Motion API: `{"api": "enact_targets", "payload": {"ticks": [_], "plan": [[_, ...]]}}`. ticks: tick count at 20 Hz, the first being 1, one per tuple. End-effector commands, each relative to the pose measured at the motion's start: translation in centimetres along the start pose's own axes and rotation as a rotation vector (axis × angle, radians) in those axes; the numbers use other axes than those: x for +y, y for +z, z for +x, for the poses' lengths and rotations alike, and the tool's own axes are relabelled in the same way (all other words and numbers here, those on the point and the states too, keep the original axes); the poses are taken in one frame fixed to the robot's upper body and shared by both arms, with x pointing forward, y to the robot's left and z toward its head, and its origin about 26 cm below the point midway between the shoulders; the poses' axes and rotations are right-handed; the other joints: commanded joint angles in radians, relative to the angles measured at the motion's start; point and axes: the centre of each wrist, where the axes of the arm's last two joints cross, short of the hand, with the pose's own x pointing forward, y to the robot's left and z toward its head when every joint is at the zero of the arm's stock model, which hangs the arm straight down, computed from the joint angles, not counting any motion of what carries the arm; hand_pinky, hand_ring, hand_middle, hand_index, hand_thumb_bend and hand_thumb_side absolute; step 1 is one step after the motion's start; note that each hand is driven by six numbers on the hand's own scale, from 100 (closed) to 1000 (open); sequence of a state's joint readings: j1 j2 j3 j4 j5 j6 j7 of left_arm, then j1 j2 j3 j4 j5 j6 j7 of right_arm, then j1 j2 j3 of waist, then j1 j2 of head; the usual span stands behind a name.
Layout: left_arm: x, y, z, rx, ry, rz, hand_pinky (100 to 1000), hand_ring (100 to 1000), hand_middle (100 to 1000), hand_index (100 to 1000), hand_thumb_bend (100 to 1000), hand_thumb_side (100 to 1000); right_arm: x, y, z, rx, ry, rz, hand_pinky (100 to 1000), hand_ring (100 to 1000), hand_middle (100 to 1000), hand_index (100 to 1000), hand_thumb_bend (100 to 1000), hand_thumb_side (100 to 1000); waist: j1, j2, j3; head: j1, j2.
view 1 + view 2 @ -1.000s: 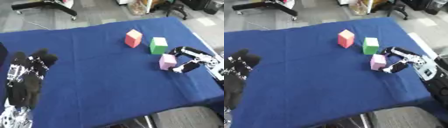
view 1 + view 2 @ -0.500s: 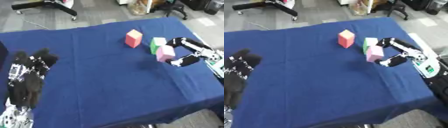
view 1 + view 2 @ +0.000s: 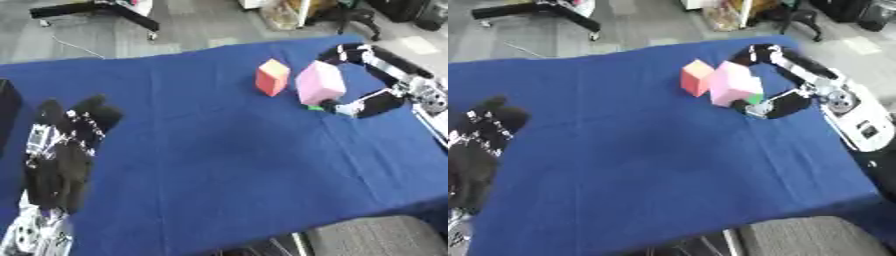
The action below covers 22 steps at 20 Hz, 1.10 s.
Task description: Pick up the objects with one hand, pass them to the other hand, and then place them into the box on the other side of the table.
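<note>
1. While the right hand (image 3: 372,80) grips the pink block (image 3: 319,83) between curled fingers and thumb, the block sits above the blue table (image 3: 227,170), beside the orange block (image 3: 272,76).
2. A green block (image 3: 753,98) is mostly hidden behind the pink one.
3. The left hand (image 3: 63,150) rests open near the lower left.
4. Judgement: pickup appears done; handover and boxing remain. No box is clearly identifiable.

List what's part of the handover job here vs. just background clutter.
Job: pink block held in right hand; orange block; green block, mostly hidden; left hand, idle; black box at left edge.
Clutter: black stand on floor; grey seat.
</note>
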State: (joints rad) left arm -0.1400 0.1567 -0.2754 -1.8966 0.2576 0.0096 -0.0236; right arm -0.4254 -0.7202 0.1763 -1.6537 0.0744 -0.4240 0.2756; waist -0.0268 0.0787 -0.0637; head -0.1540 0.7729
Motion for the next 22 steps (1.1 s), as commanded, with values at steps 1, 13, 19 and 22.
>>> {"api": "enact_targets", "payload": {"ticks": [1,13,19,22], "plan": [[0.0,-0.2,0.2,-0.010,-0.006,0.002,942,773,658,832,342,955,-1.4,-1.8,3.9,-0.141,0.023,-0.019,837,890,767,494,342,291,-0.003,-0.012,-0.002,0.006,-0.003],[0.0,-0.2,-0.4,0.014,-0.012,-0.001,943,773,656,831,284,966,-1.0,-8.2,12.3,-0.549,-0.054,-0.030,834,864,759,522,317,362,-0.002,-0.016,-0.002,0.028,-0.003],[0.0,-0.2,-0.7,0.029,-0.020,-0.002,943,773,655,831,256,976,0.3,-10.1,13.7,-0.610,-0.100,0.003,833,868,761,522,331,357,-0.004,-0.017,-0.003,0.051,-0.003],[0.0,-0.3,-0.9,0.036,-0.024,-0.002,943,772,655,831,234,985,0.7,-10.8,14.3,-0.625,-0.122,0.014,832,869,761,520,338,353,-0.004,-0.018,-0.004,0.063,-0.003]]}}
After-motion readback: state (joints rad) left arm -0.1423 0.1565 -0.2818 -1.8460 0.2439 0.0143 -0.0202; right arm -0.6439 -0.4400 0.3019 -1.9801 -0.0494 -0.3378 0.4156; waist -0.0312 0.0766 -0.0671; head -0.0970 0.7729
